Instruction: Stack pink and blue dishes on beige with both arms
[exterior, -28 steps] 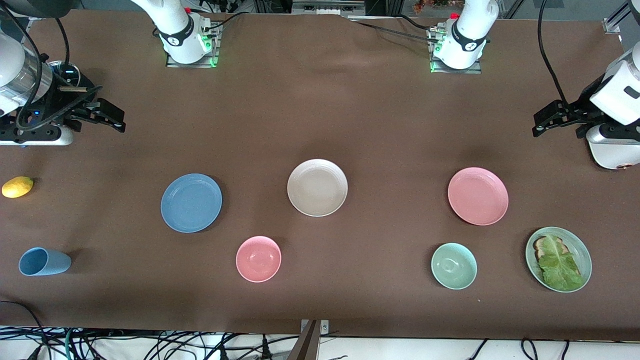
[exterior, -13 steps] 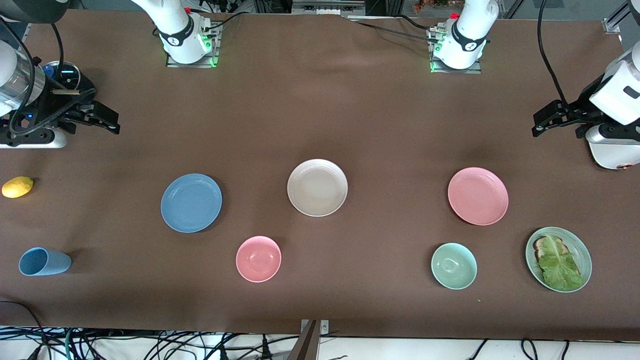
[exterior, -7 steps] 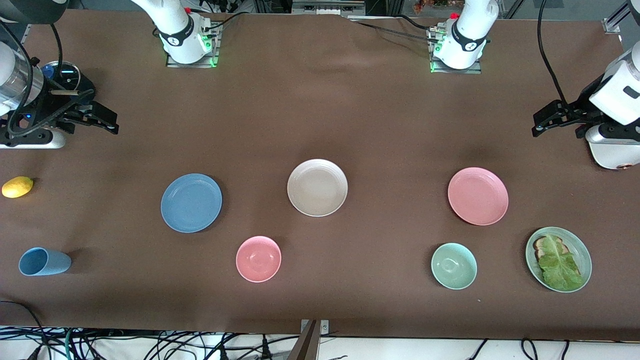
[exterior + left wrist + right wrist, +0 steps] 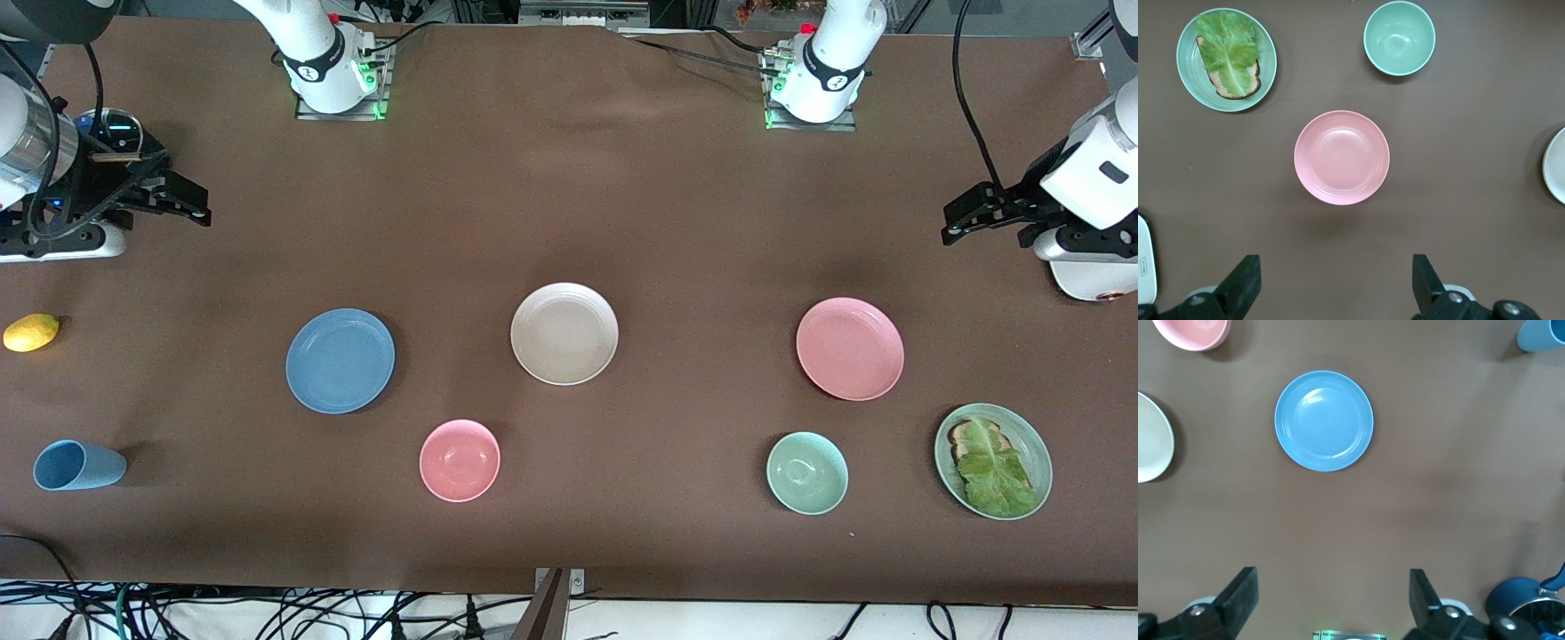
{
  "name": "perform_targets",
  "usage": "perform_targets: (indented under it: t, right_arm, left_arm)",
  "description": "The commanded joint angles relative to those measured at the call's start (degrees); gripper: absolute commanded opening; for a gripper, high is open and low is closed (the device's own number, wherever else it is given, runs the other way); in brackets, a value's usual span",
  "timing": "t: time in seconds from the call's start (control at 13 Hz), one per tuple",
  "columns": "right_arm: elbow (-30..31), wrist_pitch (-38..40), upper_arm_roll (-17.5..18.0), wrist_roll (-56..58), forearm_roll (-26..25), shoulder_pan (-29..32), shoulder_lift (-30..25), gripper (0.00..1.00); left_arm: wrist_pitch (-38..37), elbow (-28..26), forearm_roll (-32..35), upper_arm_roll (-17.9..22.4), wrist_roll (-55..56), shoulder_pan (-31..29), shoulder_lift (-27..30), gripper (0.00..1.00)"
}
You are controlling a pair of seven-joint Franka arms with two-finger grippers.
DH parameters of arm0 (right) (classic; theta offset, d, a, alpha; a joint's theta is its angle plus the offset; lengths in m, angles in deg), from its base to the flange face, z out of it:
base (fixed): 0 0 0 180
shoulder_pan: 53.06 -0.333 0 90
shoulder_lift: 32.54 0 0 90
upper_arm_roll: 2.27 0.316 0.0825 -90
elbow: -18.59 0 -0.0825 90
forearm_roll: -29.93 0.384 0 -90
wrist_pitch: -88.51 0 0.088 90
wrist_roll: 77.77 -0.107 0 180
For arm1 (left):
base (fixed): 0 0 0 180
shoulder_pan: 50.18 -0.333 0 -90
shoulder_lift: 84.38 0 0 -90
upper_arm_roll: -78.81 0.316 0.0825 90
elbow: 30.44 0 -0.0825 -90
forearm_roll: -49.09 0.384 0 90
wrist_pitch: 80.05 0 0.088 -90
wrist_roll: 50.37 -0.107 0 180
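The beige plate (image 4: 564, 333) lies at the table's middle. The dusty blue plate (image 4: 340, 361) lies beside it toward the right arm's end, also in the right wrist view (image 4: 1324, 421). The pink plate (image 4: 849, 348) lies toward the left arm's end, and shows in the left wrist view (image 4: 1341, 157). All three lie apart and bare. My right gripper (image 4: 191, 203) hangs open in the air over bare cloth at its end of the table, its fingers (image 4: 1238, 590) wide apart. My left gripper (image 4: 953, 218) hangs open and empty over bare cloth near the pink plate.
A pink bowl (image 4: 459, 460) and a mint-green bowl (image 4: 806, 472) stand nearer the front camera than the plates. A green plate (image 4: 1042, 458) carries toast and lettuce. A light-blue cup (image 4: 76, 465) stands upright, and a lemon (image 4: 31, 332) rests by the table's end.
The right gripper has drifted a little toward its end of the table and toward the bases. The left gripper has shifted slightly. No dish has moved.
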Motion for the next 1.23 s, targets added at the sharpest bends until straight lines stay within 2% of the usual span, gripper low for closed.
perform_targets:
  t: [0.0, 0.23, 0.61, 1.0, 1.15]
  right_arm:
    - [-0.2, 2.0, -0.1, 1.4, 0.6, 0.5, -0.2, 1.00]
    - [0.3, 1.6, 0.0, 1.4, 0.6, 0.5, -0.2, 1.00]
    - [0.3, 1.0, 0.0, 1.4, 0.3, 0.4, -0.5, 1.00]
    - [0.3, 1.3, -0.7, 1.3, -0.1, 0.5, -0.5, 1.00]
    - [-0.1, 1.4, -0.8, 1.4, 0.1, 0.5, -0.3, 1.00]
  left_arm:
    - [-0.3, 0.1, 0.4, 0.6, 0.4, -0.7, -3.6, 1.00]
    - [0.2, 0.5, -0.5, 0.6, 0.9, -4.7, -7.2, 1.00]
    - [0.2, 5.2, 0.2, 0.7, 1.3, -5.8, -15.5, 1.00]
    - [0.6, 7.3, -0.4, 0.7, 0.8, -8.7, -25.3, 1.00]
    - [3.0, 7.9, -0.1, 0.7, 0.6, -8.7, -27.9, 1.00]
